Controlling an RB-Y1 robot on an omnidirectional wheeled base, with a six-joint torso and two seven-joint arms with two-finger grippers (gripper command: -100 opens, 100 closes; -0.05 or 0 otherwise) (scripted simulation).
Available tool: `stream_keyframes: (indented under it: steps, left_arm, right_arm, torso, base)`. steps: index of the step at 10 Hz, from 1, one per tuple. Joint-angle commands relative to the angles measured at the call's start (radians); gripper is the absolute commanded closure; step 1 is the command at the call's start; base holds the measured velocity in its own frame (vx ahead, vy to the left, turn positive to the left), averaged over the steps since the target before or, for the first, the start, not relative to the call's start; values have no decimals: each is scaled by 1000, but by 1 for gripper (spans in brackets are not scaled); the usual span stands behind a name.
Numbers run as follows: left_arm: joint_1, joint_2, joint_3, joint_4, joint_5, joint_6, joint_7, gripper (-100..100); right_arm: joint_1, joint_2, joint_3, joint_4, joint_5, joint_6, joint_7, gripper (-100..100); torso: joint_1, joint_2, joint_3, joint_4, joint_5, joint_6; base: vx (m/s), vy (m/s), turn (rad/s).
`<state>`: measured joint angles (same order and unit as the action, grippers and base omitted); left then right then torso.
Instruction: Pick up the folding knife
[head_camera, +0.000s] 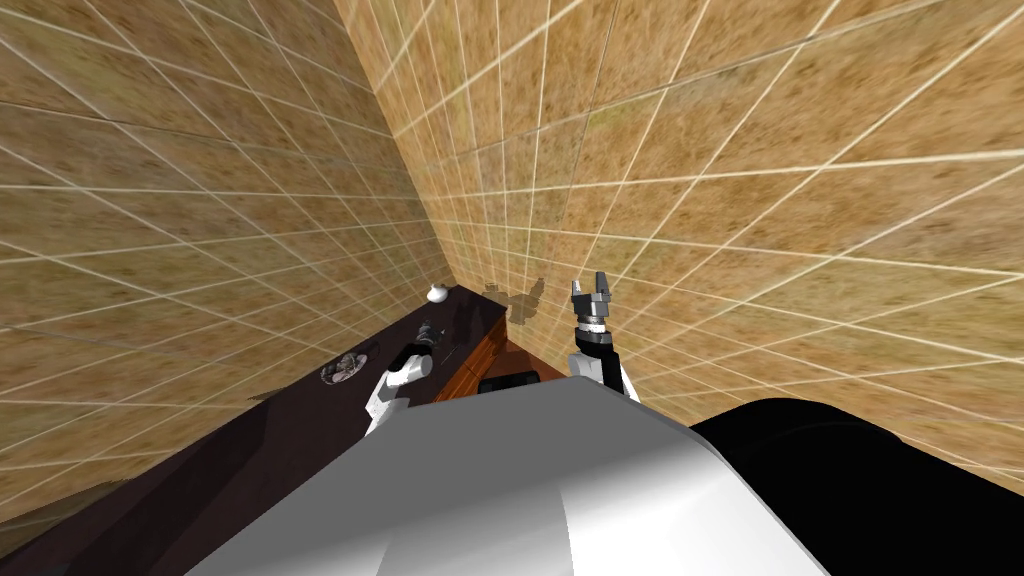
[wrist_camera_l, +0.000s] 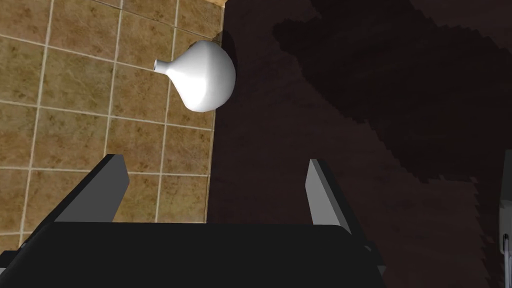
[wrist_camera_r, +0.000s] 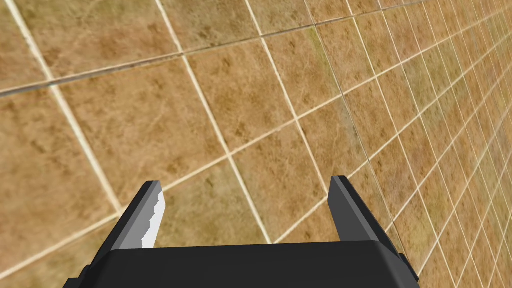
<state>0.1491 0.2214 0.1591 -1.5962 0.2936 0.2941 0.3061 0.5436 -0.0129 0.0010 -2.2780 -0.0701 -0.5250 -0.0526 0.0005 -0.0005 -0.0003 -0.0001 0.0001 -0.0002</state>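
The left end effector (wrist_camera_l: 215, 160) is hovering over the dark table (wrist_camera_l: 350, 125), its 2 fingers standing wide apart with nothing between them. A white vase (wrist_camera_l: 200, 75) is sitting near the table's far corner, beside the tiled wall (wrist_camera_l: 75, 100). The folding knife cannot be picked out with certainty. A small grey mottled object (head_camera: 345, 368) is lying by the table's wall-side edge, too small to identify, and a pale sliver (wrist_camera_l: 505, 220) is showing cut off beside the left end effector. The right end effector (head_camera: 590, 282) is pointing upward beyond the table's end, wide and empty.

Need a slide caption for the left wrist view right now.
Left gripper, fingers open, hovers above the dark counter, facing a white vase by the tiled wall.
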Motion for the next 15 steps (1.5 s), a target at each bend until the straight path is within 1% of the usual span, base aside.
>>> stream_keyframes:
  steps: [1,2,3,4,5,6,7,8,9,10,11,12,13,14,15]
  left_arm:
    - [-7,0,6,23,10,36,4,-100]
    - [-26,3,18,59,33,78,11,-100]
    - [-26,3,18,69,33,82,11,-100]
    - [-45,7,29,99,55,126,18,-100]
    - [-45,7,29,116,55,129,18,-100]
    - [-64,10,41,149,78,167,26,-100]
    - [-64,10,41,163,78,174,26,-100]
    - [-82,14,52,191,100,213,33,-100]
    - [-82,14,52,210,100,220,33,-100]
    - [-100,18,63,249,122,256,39,-100]
    - [-100,18,63,256,122,264,39,-100]
    - [-118,23,74,301,143,295,46,-100]
    - [-118,23,74,301,143,307,46,-100]
    - [-135,29,84,335,163,349,53,-100]
    - [-135,29,84,345,163,349,53,-100]
  right_arm:
    - [0,0,0,0,0,0,0,0]
    - [0,0,0,0,0,0,0,0]
    - [0,0,0,0,0,0,0,0]
    - [0,0,0,0,0,0,0,0]
    - [0,0,0,0,0,0,0,0]
    - [0,0,0,0,0,0,0,0]
    - [0,0,0,0,0,0,0,0]
    - [0,0,0,0,0,0,0,0]
    - [0,0,0,0,0,0,0,0]
    - [0,0,0,0,0,0,0,0]
    - [0,0,0,0,0,0,0,0]
    - [0,0,0,0,0,0,0,0]
    - [0,0,0,0,0,0,0,0]
    - [0,0,0,0,0,0,0,0]
    - [0,0,0,0,0,0,0,0]
  torso:
    - [0,0,0,0,0,0]
    - [0,0,0,0,0,0]
    - [0,0,0,0,0,0]
    - [0,0,0,0,0,0]
    - [0,0,0,0,0,0]
    - [0,0,0,0,0,0]
    - [0,0,0,0,0,0]
    - [0,0,0,0,0,0]
    - [0,0,0,0,0,0]
    - [0,0,0,0,0,0]
    - [0,0,0,0,0,0]
    - [0,0,0,0,0,0]
    - [0,0,0,0,0,0]
    - [0,0,0,0,0,0]
    - [0,0,0,0,0,0]
  base:
    - [1,8,-40]
    - [2,6,-73]
    - [1,8,-34]
    - [1,8,-68]
    - [1,7,-40]
    - [2,6,-53]
    - [2,6,-45]
    - [1,7,-79]
    - [1,8,-35]
    - [0,6,-65]
    - [0,7,-32]
    - [2,7,-54]
    - [2,7,-35]
    - [0,6,-51]
    - [0,6,-38]
